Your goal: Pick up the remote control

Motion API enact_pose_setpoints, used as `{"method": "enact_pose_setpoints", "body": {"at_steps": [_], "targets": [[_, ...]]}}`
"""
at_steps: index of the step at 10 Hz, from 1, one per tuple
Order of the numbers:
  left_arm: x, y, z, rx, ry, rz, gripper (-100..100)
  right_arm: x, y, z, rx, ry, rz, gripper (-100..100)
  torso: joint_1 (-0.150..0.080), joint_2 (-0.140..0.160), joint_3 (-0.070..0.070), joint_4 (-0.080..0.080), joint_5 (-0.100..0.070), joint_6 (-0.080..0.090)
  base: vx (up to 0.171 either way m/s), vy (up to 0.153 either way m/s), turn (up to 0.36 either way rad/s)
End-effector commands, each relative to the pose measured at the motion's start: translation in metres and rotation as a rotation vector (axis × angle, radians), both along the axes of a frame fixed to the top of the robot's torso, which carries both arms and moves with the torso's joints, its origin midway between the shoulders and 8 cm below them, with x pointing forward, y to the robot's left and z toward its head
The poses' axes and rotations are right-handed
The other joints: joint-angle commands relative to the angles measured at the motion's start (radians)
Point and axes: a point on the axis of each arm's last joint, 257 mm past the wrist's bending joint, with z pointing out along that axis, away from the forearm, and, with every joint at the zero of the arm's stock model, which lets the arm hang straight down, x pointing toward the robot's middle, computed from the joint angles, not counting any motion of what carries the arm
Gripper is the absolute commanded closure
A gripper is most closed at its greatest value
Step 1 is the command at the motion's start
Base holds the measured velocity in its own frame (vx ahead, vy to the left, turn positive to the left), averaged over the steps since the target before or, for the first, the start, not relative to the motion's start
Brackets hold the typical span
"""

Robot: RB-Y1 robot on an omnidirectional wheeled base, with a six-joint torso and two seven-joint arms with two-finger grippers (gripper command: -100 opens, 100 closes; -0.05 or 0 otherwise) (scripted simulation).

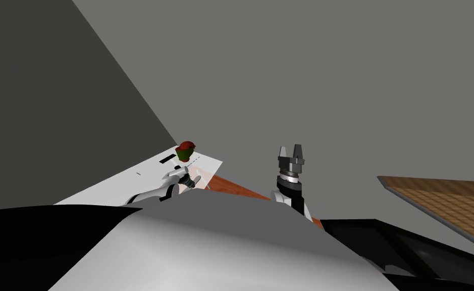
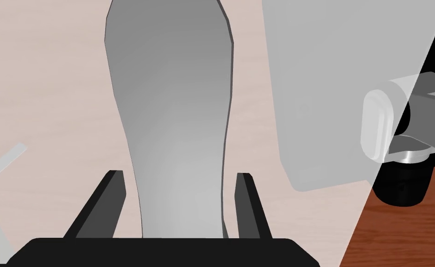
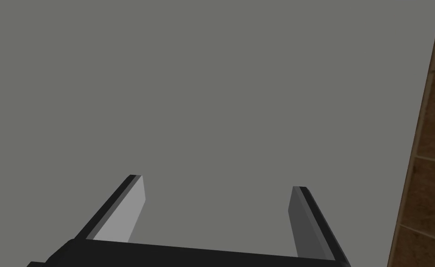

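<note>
Your left gripper [image 2: 179, 175] is around the grey remote control [image 2: 172, 92] but not clamped on it: one finger beside each long side, with a gap between, and the remote runs out lengthwise from between them with the pale table [image 2: 45, 92] behind it. Reddish wooden floor [image 2: 397, 232] shows past the table's edge. In the head view that hand sits low at the table's near corner, close to a red and green object [image 1: 185, 150] and a small dark bar [image 1: 166, 159]. Your right gripper [image 3: 214, 206] is raised before the grey wall [image 3: 211, 92], fingers spread wide apart
</note>
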Motion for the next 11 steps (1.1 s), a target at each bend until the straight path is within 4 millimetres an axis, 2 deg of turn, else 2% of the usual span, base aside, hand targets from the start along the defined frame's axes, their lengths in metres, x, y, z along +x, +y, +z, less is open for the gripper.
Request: {"method": "enact_pose_setpoints", "body": {"at_steps": [1, 3, 4, 5, 6, 9, 10, 11], "targets": [[0.000, 0.000, 0.000, 0.000, 0.000, 0.000, 100, 0.000, 0.000, 0.000, 0.000, 0.000, 0.000, 0, 0.000, 0.000, 0.000, 0.000, 0.000, 0.000, 0.000, 0.000, 0.000], [0.000, 0.000, 0.000, 0.000, 0.000, -0.001, 100, 0.000, 0.000, 0.000, 0.000, 0.000, 0.000, 0, 0.000, 0.000, 0.000, 0.000, 0.000, 0.000, 0.000, 0.000, 0.000], [0.000, 0.000, 0.000, 0.000, 0.000, -0.001, 0, 0.000, 0.000, 0.000, 0.000, 0.000, 0.000, 0, 0.000, 0.000, 0.000, 0.000, 0.000, 0.000, 0.000, 0.000, 0.000], [-0.003, -0.003, -0.003, 0.004, -0.002, -0.003, 100, 0.000, 0.000, 0.000, 0.000, 0.000, 0.000, 0, 0.000, 0.000, 0.000, 0.000, 0.000, 0.000, 0.007, 0.003, 0.004], [0.002, 0.004, 0.007, 0.004, -0.003, 0.003, 100, 0.000, 0.000, 0.000, 0.000, 0.000, 0.000, 0, 0.000, 0.000, 0.000, -0.001, 0.001, -0.001, -0.021, -0.022, -0.035], [0.008, 0.011, 0.020, 0.005, -0.004, 0.010, 100, 0.000, 0.000, 0.000, 0.000, 0.000, 0.000, 0, -0.001, 0.003, 0.002, 0.000, 0.000, -0.001, -0.047, -0.021, -0.024], [0.007, 0.009, 0.016, 0.006, -0.006, 0.007, 100, 0.000, 0.000, 0.000, 0.000, 0.000, 0.000, 0, -0.001, 0.004, 0.002, 0.000, 0.000, -0.001, -0.020, -0.012, -0.005], [0.007, 0.008, 0.017, 0.005, -0.004, 0.008, 0, 0.000, 0.000, 0.000, 0.000, 0.000, 0.000, 0, -0.001, 0.003, 0.001, 0.000, 0.000, -0.001, 0.000, 0.000, 0.000]]}}
